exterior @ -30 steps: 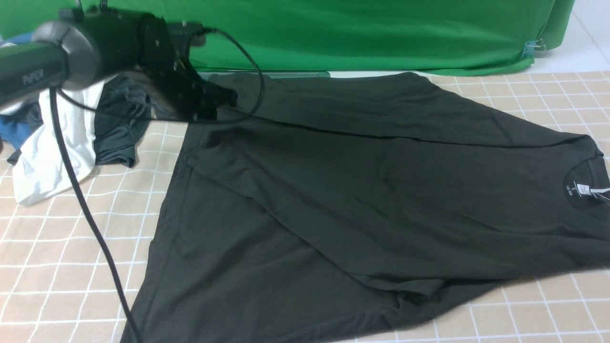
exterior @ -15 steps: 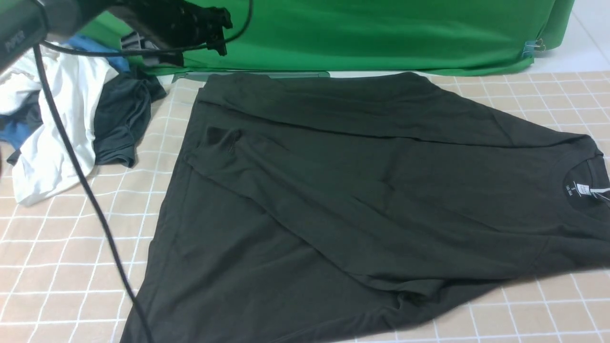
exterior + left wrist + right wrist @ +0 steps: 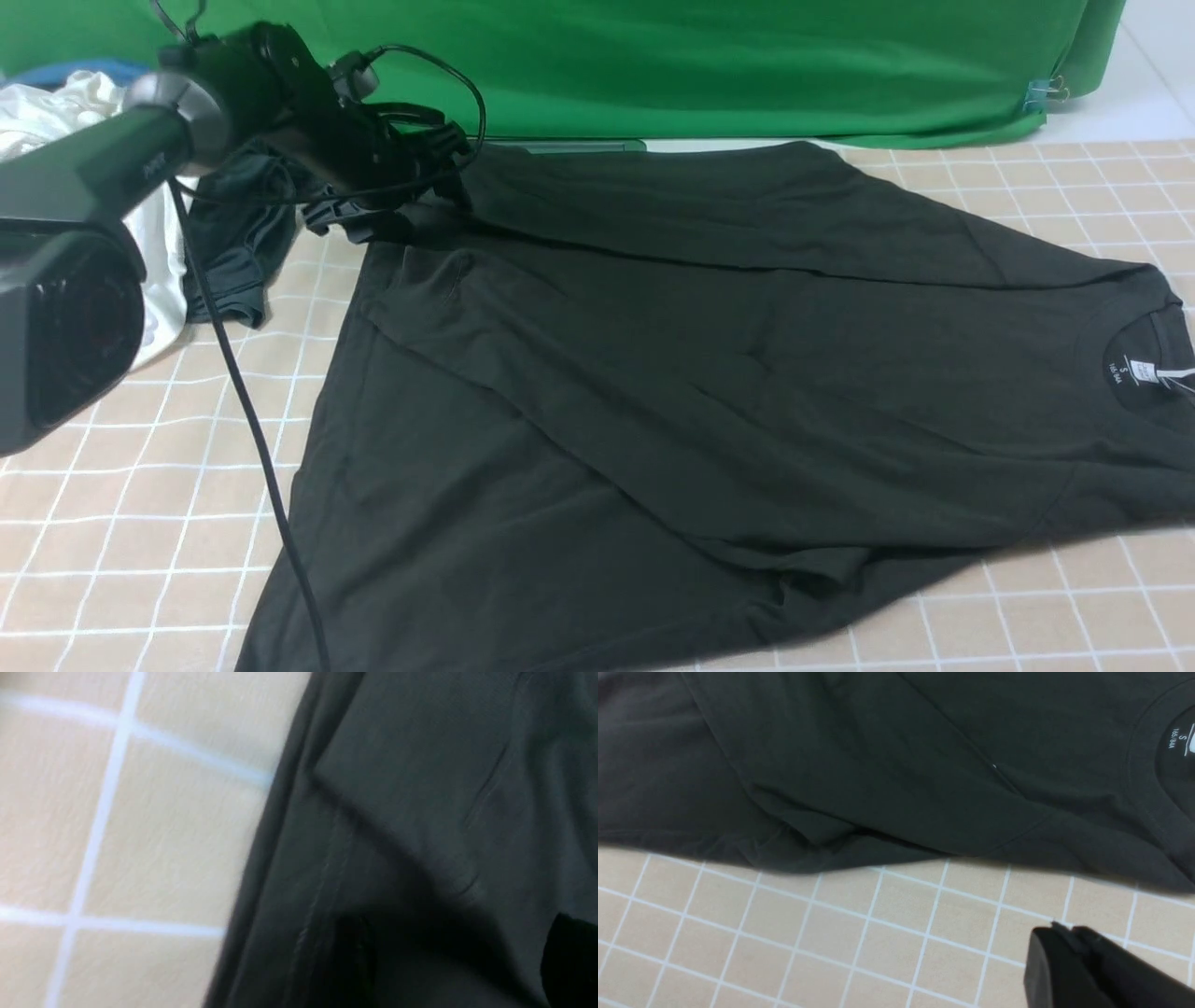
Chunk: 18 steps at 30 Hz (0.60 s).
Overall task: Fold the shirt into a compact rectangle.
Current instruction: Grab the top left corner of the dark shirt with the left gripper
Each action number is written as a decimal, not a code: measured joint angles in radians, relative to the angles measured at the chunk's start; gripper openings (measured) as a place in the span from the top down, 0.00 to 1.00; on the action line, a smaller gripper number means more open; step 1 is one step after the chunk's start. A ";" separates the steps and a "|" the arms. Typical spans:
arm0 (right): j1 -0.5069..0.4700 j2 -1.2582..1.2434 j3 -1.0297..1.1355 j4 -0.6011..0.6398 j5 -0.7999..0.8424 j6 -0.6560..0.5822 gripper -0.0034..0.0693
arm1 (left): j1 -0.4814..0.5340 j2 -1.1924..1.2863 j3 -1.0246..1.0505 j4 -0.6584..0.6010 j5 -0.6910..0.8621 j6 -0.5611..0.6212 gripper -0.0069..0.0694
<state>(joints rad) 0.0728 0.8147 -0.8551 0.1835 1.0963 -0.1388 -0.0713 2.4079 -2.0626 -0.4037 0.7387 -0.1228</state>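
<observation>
Over far corner of shirt (image 3: 709,373), left end effector (image 3: 418,194) spread wide, right end effector (image 3: 1057,939) closed, empty

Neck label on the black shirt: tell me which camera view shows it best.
The right wrist view. The neck label is close there, its size print readable, though at the frame's edge. The front view shows the label whole but small, far right. The left wrist view shows only the shirt and checked tablecloth, no label.

We are noting a matte black left arm (image 3: 93,177), grey joint ring (image 3: 173,93), black cable (image 3: 260,439) trailing; right tool (image 3: 1059,935) showing black.
</observation>
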 joint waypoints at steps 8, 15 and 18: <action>0.000 0.000 0.000 0.000 -0.001 0.000 0.87 | 0.000 0.011 0.000 -0.093 -0.083 0.049 0.25; 0.000 0.000 0.000 0.000 -0.002 0.000 0.87 | 0.000 0.040 -0.008 -0.134 -0.089 0.054 0.33; 0.000 0.000 0.000 0.000 -0.003 0.002 0.86 | 0.000 0.047 -0.009 -0.145 -0.111 0.054 0.41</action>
<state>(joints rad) 0.0728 0.8147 -0.8551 0.1835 1.0931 -0.1371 -0.0713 2.4550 -2.0718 -0.5491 0.6275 -0.0689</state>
